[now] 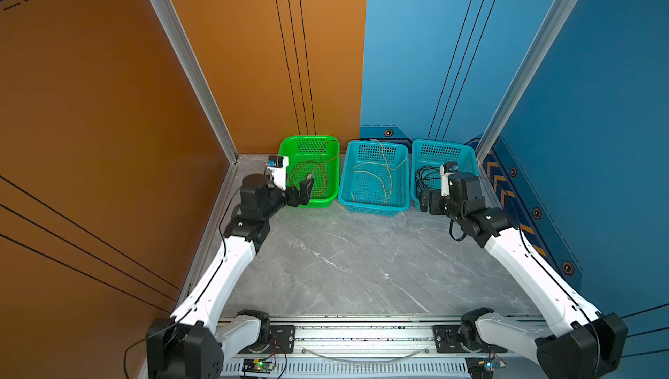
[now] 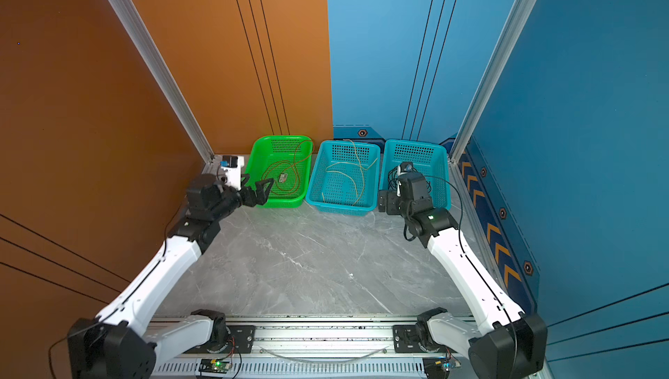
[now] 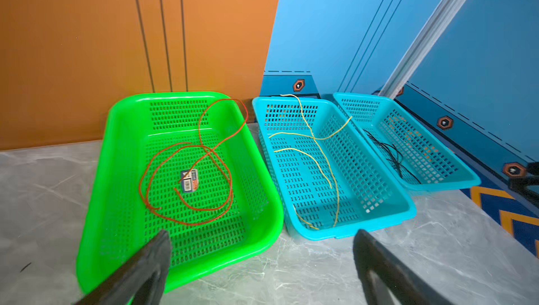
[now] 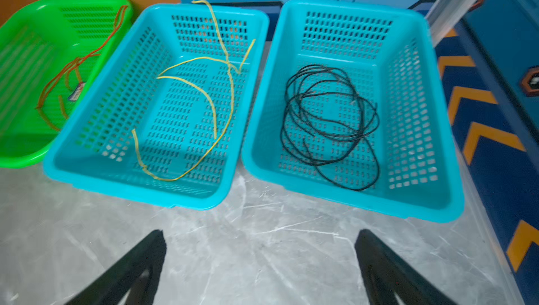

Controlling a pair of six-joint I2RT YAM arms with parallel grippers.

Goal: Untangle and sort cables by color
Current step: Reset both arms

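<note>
Now red cable [image 3: 231,181], yellow cable [image 3: 291,133], black cable [image 4: 332,138] lie in separate baskets [image 3: 122,131]

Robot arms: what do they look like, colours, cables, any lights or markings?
Both the left arm and right arm have white shells between bulky black joints, with a thin black cable along each. The left gripper and right gripper are black, with tapering cut-out fingers. A white camera mount sits at each wrist. A green light glows on the right wrist joint.

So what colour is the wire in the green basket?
Red wire, clearest in the left wrist view.
</note>
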